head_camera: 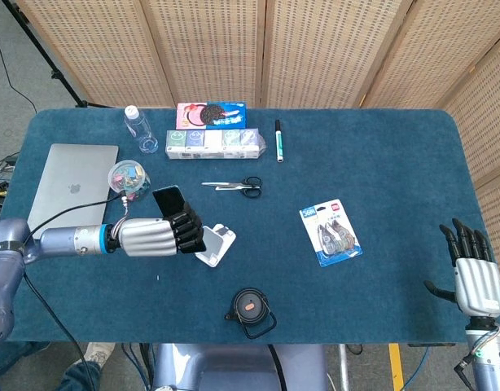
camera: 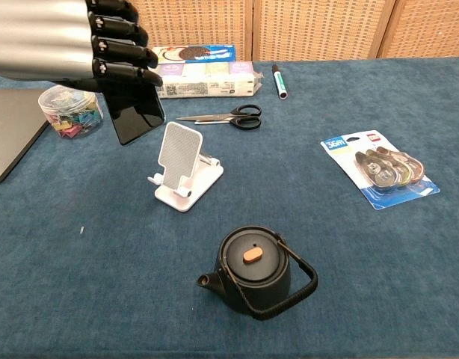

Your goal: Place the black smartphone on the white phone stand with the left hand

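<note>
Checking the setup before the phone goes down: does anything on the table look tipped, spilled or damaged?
Nothing stands out. The white phone stand sits upright on the blue cloth, the black teapot keeps its lid on, and the left hand holds the black smartphone above the table, beside the stand.

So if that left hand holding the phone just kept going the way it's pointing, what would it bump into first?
Probably the white phone stand: the left hand with the black smartphone points right at it, though height is hard to judge.

stand [camera: 186,166]: front bare cloth | scissors [camera: 223,117] behind | teapot [camera: 253,271] nearer
</note>
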`<action>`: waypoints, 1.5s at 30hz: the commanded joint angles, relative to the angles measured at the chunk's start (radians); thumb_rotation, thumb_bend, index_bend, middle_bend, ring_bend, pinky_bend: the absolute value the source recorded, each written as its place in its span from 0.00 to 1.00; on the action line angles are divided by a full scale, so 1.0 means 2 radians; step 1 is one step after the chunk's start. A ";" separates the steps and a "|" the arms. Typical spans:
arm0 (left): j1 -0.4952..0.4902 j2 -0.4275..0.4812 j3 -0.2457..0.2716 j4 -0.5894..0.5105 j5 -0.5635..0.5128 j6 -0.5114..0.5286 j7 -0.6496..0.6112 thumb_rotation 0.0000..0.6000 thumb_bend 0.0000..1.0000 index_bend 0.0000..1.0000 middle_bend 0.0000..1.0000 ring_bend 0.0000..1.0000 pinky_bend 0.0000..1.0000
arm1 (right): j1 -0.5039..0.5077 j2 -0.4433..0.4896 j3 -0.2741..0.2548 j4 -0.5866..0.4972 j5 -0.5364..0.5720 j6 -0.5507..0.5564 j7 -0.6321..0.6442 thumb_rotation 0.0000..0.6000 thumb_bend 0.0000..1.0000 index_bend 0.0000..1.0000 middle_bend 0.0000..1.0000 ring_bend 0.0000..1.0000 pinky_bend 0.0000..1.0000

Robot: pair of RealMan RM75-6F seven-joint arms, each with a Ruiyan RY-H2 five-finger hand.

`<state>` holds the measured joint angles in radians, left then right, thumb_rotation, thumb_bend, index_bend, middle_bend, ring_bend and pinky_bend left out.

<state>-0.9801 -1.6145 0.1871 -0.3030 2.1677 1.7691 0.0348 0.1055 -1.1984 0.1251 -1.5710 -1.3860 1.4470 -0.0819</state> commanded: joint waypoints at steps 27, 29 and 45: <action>-0.113 -0.036 0.101 0.056 0.030 -0.029 0.008 1.00 0.39 0.51 0.44 0.40 0.37 | -0.001 -0.040 -0.015 0.030 -0.005 0.001 -0.047 1.00 0.00 0.07 0.00 0.00 0.00; -0.114 -0.034 0.101 0.056 0.026 -0.028 0.011 1.00 0.42 0.51 0.44 0.40 0.36 | -0.001 -0.039 -0.015 0.030 -0.006 0.001 -0.045 1.00 0.00 0.07 0.00 0.00 0.00; -0.129 -0.024 0.129 0.039 0.026 -0.052 0.051 1.00 0.48 0.47 0.40 0.40 0.31 | 0.000 -0.043 -0.016 0.033 -0.011 0.001 -0.047 1.00 0.00 0.07 0.00 0.00 0.00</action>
<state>-1.2396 -1.6632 0.4415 -0.2209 2.2185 1.6696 0.1308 0.1060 -1.2841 0.0937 -1.5047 -1.4076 1.4481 -0.1776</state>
